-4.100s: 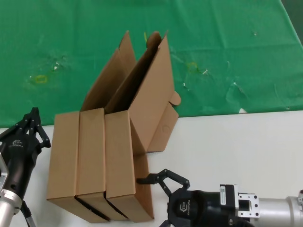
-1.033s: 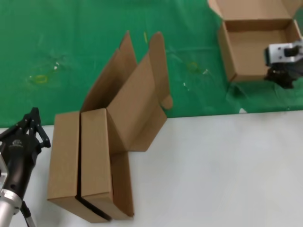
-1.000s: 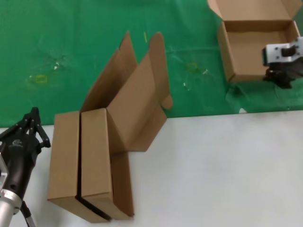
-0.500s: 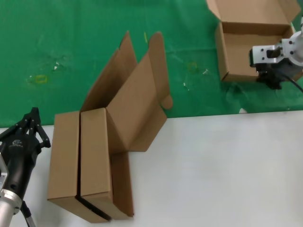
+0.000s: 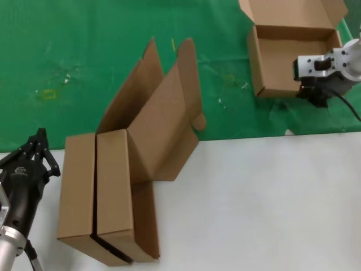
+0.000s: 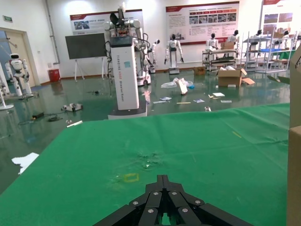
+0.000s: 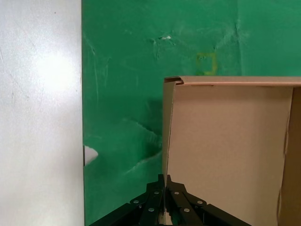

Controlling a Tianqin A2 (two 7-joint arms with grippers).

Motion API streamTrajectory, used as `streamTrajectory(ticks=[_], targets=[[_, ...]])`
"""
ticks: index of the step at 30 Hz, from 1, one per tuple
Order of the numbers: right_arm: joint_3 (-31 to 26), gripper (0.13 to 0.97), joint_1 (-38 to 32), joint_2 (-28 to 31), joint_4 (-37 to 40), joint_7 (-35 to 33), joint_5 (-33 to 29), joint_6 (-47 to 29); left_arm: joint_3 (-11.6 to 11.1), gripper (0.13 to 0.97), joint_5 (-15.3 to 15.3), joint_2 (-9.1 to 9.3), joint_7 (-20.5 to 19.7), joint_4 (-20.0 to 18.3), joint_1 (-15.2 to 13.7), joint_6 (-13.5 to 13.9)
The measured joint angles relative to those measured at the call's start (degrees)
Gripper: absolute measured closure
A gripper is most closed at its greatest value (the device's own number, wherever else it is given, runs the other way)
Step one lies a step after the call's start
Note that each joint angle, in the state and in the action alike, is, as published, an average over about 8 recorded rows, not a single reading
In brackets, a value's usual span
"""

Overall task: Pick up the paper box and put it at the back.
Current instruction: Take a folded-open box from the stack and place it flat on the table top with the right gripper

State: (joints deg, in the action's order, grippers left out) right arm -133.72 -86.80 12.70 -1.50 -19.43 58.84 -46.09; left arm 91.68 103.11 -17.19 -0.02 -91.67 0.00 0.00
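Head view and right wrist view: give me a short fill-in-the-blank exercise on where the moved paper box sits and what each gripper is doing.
1. The open paper box rests on the ____ cloth.
2. The right gripper is shut on the box's near ____.
3. The left gripper waits beside the ____ boxes left on the white table.

Missing words: green; wall; two
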Motion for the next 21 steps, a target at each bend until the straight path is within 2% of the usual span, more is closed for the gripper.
streamTrajectory(ticks=[12,21], targets=[[0.6,0.946,1.8,0.6,-2.0,0.2,0.7,-0.1,0.0,0.953,0.0,0.0,0.0,0.0,0.0,0.0],[0.6,0.887,1.8,0.6,-2.0,0.2,0.7,-0.1,0.0,0.953,0.0,0.0,0.0,0.0,0.0,0.0]])
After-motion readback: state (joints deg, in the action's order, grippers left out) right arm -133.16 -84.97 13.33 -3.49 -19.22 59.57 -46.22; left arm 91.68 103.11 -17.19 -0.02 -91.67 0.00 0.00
